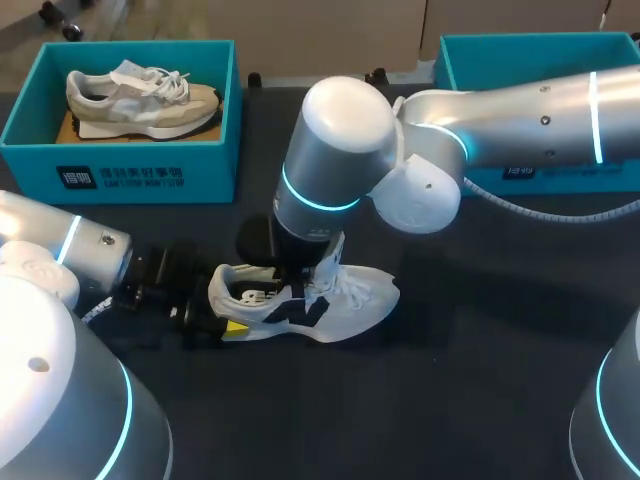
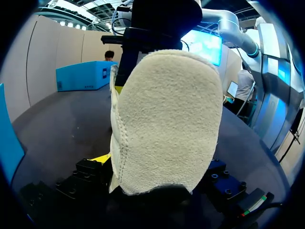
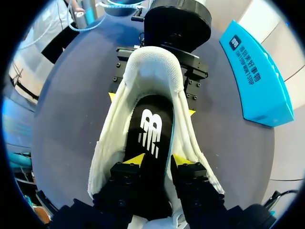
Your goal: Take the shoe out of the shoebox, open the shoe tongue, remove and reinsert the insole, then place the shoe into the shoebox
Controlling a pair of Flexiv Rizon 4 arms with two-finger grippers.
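A white shoe (image 1: 350, 295) lies on its sole on the dark table, toe pointing right. My left gripper (image 1: 225, 308) holds its heel from the left, one yellow-tipped finger on each side; in the left wrist view the suede heel (image 2: 167, 119) fills the space between the fingers. My right gripper (image 1: 305, 285) points straight down into the shoe's mouth. In the right wrist view its yellow fingertips (image 3: 136, 159) stand apart just above the black insole (image 3: 150, 124), which lies flat inside the shoe (image 3: 152, 71). Nothing is pinched between them.
A teal shoebox (image 1: 120, 175) at the back left holds a second, beige shoe (image 1: 140, 95). Another teal shoebox (image 1: 540, 45) stands at the back right, partly hidden behind my right arm. A grey cable (image 1: 540, 212) runs across the table under that arm.
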